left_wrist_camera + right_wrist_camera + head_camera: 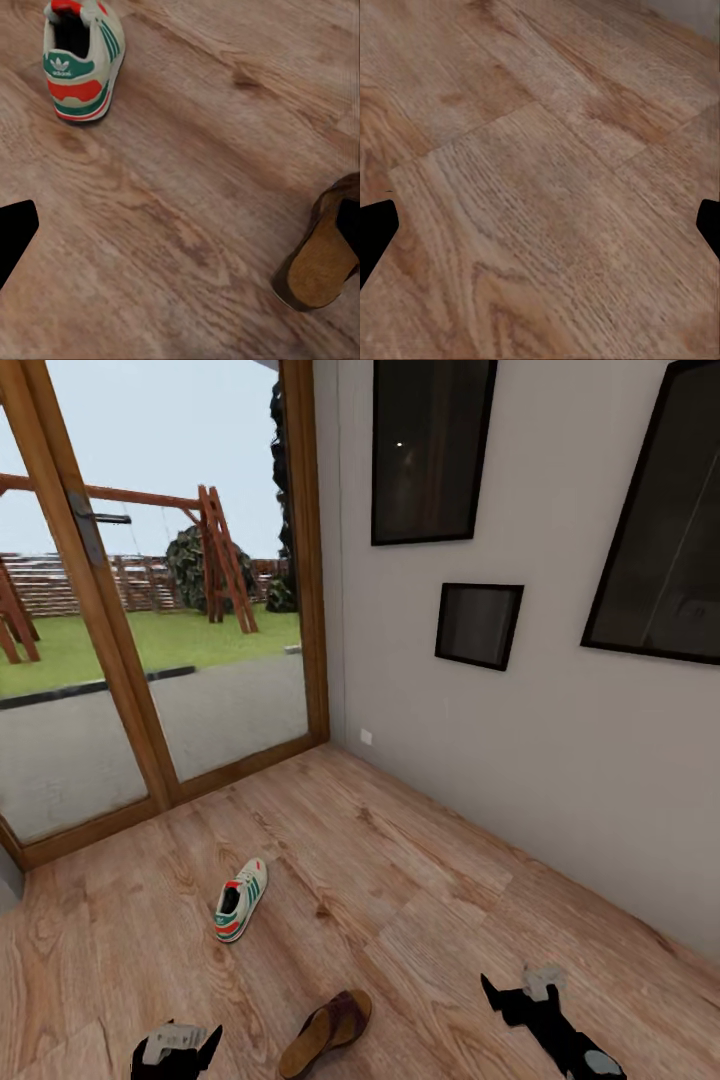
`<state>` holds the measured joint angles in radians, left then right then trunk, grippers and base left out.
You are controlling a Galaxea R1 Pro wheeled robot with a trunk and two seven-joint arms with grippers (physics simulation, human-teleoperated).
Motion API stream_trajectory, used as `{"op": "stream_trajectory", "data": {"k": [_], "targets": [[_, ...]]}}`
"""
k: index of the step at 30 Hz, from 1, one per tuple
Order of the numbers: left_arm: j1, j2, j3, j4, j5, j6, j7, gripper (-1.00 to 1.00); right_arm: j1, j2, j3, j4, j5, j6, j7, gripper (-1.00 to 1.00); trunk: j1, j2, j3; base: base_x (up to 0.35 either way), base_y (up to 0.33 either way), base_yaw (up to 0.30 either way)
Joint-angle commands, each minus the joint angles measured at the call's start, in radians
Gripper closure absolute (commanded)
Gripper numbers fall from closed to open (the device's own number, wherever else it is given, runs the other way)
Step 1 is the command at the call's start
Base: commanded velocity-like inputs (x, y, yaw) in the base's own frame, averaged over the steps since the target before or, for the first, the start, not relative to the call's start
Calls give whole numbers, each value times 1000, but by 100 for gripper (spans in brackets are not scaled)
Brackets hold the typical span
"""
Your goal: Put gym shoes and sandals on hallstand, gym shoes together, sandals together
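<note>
One gym shoe (pixel 240 900), cream-white with green stripes and red accents, lies on the corridor floor (pixel 420 880) with its heel toward me. In the left wrist view the same gym shoe (pixel 79 60) shows its heel. A brown sandal (pixel 325 1032) lies nearer me, to the right of my left gripper (pixel 178 1050). The left gripper (pixel 180 232) is open above bare planks, with the sandal (pixel 319 262) by one of its fingers. My right gripper (pixel 515 995) hangs open over bare floor (pixel 540 187), holding nothing. The hallstand is out of view.
A glass door in a wooden frame (pixel 130 690) closes the corridor's far left, with a garden behind it. A grey wall (pixel 520 760) with dark framed pictures (pixel 478 624) runs along the right. Open floor lies between shoe, sandal and wall.
</note>
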<state>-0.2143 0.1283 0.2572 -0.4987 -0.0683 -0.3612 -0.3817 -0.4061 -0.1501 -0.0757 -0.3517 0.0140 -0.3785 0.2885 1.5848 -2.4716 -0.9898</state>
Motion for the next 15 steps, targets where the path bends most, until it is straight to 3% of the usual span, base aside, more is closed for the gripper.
{"op": "stream_trajectory", "data": {"k": [1, 4, 5, 9, 10, 11, 15], "targets": [[-10, -1, 4, -1, -23, 0, -8, -100, 0, 0, -7, -36, 2, 21, 9, -100, 0, 0, -1, 0, 0, -2], [-65, -2, -11, 0, -87, 22, -8, -100, -2, -1, -6, -189, 4, 172, 9, -100, 0, 0, -1, 0, 0, -1], [-120, -3, -29, 5, -151, 66, -13, -100, -7, -1, -6, -347, 3, 379, 12, -100, 0, 0, -1, 0, 0, 0], [-162, -8, -51, 7, -202, 119, -33, -100, -16, 1, -5, -503, 1, 565, 13, -100, 0, 0, -1, 0, 0, 0], [-197, -10, -73, 7, -238, 163, -61, -100, -25, 3, -4, -648, -1, 690, 14, -100, 0, 0, -1, 0, 0, 0], [-221, -10, -89, 6, -254, 180, -84, -100, -28, 4, -3, -752, -2, 742, 14, -100, 0, 0, -1, 0, 0, 0], [-238, -8, -113, 6, -267, 191, -122, -100, -30, 5, -2, -884, -3, 780, 14, -100, 0, 0, -1, 0, 0, 0]]}}
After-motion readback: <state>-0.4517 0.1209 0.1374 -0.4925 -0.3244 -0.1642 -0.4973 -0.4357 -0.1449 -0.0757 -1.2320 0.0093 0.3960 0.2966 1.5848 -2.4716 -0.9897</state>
